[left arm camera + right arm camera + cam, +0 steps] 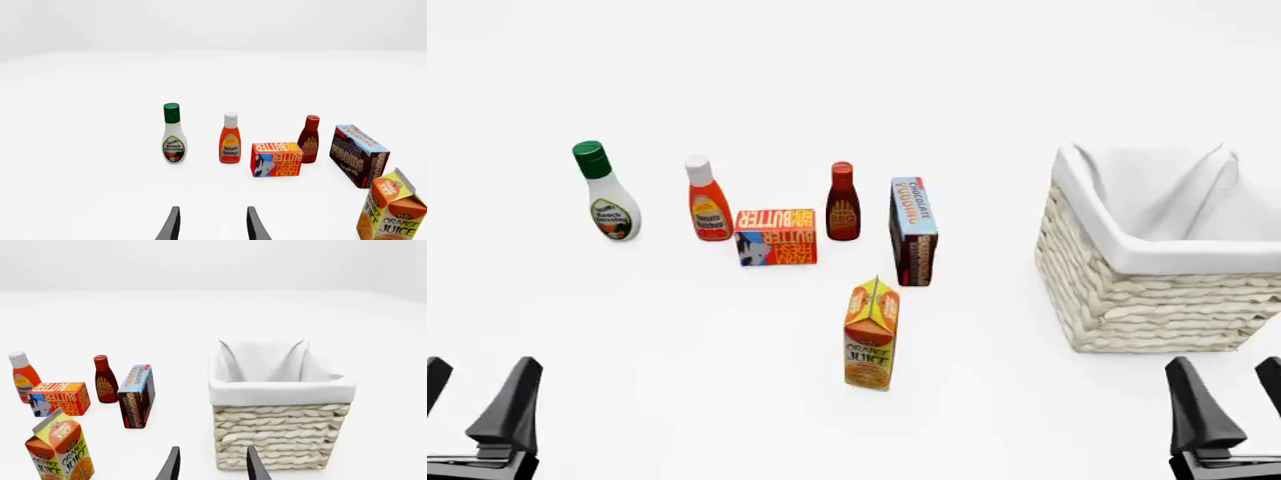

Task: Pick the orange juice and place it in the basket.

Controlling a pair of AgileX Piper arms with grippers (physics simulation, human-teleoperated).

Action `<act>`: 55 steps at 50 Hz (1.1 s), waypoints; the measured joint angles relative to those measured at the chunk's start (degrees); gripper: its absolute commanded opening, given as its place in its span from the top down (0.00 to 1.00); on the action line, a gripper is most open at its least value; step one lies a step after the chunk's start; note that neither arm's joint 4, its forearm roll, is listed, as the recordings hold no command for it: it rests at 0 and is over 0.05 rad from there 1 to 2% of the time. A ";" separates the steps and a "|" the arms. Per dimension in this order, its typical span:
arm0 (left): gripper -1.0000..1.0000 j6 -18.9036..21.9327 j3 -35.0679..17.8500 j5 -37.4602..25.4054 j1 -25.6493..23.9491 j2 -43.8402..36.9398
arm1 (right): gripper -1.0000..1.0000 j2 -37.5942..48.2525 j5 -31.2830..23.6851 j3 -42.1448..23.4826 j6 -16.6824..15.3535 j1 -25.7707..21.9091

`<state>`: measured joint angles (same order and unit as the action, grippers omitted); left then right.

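The left gripper (474, 400) hung at the near left of the table (988, 90), its two dark fingers spread apart with nothing between them. The right gripper (1228, 395) sat at the near right in the same way, fingers parted and empty.

The orange juice carton (872, 335) stood upright ahead of both grippers and roughly midway between them, well apart from either. In the left wrist view the carton (392, 210) showed off to one side of the open fingers (171, 225), not in line with them. The basket (1148, 290), cream wicker with a white cloth lining, stood directly ahead of the right gripper and near it; the right wrist view had the basket (280, 440) just beyond the fingertips (252, 465).

Farther out past the carton stood a loose row: a ranch dressing bottle (605, 195) with a green cap, ahead of the left gripper, then a tomato ketchup bottle (706, 200), a butter box (775, 237), a dark BBQ sauce bottle (843, 203) and a chocolate pudding box (913, 232) standing on end. The pudding box was the closest of these to the juice, yet apart from it.
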<state>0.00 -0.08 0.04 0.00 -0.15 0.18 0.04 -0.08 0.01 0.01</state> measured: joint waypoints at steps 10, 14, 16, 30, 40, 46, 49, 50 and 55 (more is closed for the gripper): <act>0.00 0.01 -0.11 0.07 0.00 -0.20 | 0.00 0.39 0.15 -0.10 0.00 -0.02; 0.00 0.09 -0.11 0.12 -0.02 -0.18 | 0.00 0.36 0.15 -0.14 0.09 -0.06; 0.00 0.12 -0.11 0.23 0.04 -0.25 | 0.00 0.30 0.60 -0.35 0.13 -0.58; 0.00 0.23 -0.08 0.31 0.20 -0.17 | 0.00 1.14 0.97 -0.18 0.30 0.12; 0.00 0.25 -0.06 0.34 0.24 -0.16 | 0.00 1.37 0.67 -1.59 0.85 0.34; 0.00 0.26 -0.05 0.35 0.26 -0.15 | 0.00 3.67 1.76 -3.62 1.67 -1.01; 0.00 0.26 -0.04 0.35 0.26 -0.15 | 0.00 5.26 2.10 -4.97 2.16 -1.53; 0.00 0.26 -0.04 0.35 0.26 -0.15 | 0.00 5.90 2.19 -5.44 2.37 -1.60; 0.00 0.27 -0.04 0.34 0.27 -0.13 | 0.00 9.43 2.60 -7.51 3.40 -1.57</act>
<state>0.26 -0.12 0.38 0.27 -0.27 9.61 2.65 -7.59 3.41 -1.56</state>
